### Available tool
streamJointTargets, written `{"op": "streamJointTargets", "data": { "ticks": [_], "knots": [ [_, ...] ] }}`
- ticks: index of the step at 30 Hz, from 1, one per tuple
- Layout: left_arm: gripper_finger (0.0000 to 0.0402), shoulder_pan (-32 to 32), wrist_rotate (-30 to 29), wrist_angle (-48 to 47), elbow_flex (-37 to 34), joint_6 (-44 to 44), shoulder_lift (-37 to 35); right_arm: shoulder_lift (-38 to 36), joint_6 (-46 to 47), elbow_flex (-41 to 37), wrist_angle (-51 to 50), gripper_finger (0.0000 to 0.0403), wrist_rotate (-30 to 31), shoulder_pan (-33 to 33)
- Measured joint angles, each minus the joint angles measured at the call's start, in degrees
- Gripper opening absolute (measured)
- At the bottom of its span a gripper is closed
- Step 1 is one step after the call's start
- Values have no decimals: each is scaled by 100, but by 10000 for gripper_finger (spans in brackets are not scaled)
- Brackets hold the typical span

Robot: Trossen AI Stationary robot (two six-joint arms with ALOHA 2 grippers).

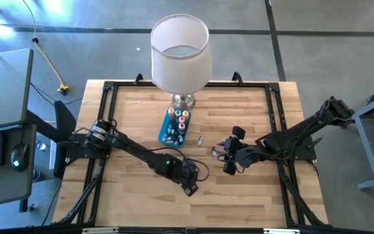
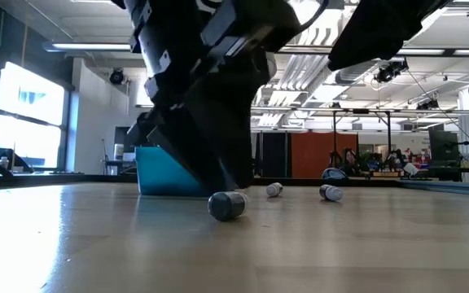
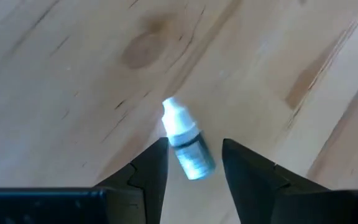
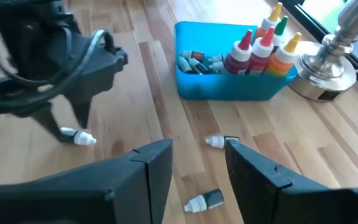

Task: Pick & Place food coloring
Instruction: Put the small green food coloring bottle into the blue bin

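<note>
A small dark vial of food coloring [image 3: 189, 149] with a white cap lies on its side on the wood. My left gripper [image 3: 194, 144] is open over it from above, one finger on either side, near the table's near middle [image 1: 190, 188]. In the low view this vial [image 2: 226, 205] lies under the fingers. Two more vials [image 4: 214, 142] [image 4: 205, 200] lie loose in front of my right gripper [image 4: 197, 162], which is open and hovers right of centre [image 1: 229, 159]. The blue tray [image 1: 164, 136] holds several bottles and vials.
A lamp with a white shade [image 1: 180, 52] stands on its metal base [image 4: 328, 68] just behind the blue tray [image 4: 229, 90]. A black frame [image 1: 106, 117] runs along the table's edges. Bare wood [image 1: 128, 201] lies to the left of my left gripper.
</note>
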Motion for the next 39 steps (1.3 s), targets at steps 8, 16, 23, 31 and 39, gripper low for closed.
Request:
{"op": "streamJointTargets", "data": {
  "ticks": [8,16,23,31,39],
  "knots": [
    [147,0,21,103,-20,35,150,0,-18,1,48,142,-31,0],
    [124,2,-28,112,-2,292,231,0,-1,1,71,142,-38,0],
    [57,45,-178,90,-10,586,212,0,3,1,72,142,-38,0],
    [51,484,448,-188,-17,1269,-31,0,4,1,70,142,-42,0],
    [51,916,-746,-1849,-15,1645,-1247,1,6,1,19,142,-45,0]
  ]
}}
